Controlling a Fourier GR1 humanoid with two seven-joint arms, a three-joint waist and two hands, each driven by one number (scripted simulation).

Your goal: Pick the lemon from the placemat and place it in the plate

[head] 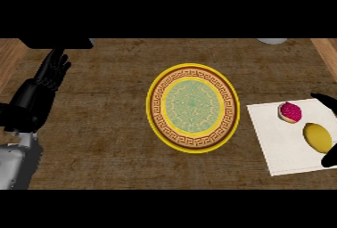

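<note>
A yellow lemon (318, 136) lies on the white placemat (280, 149) at the right, beside a round pink-red fruit (290, 112). The plate (158, 116), yellow-rimmed with a brown key pattern and a green middle, sits at the counter's centre with nothing on it. My right hand (330, 157) comes in from the right edge. One finger (324, 99) shows beyond the lemon and the thumb on its near side, both apart from it, so the hand is open around the lemon. Most of the palm is out of view. My left hand (51, 71) rests open at the far left, fingers up.
The counter top is dark and mottled, with wooden strips along its left and right sides. Part of a pale round object (271, 41) shows at the top edge. My grey left forearm (14, 162) fills the lower left corner.
</note>
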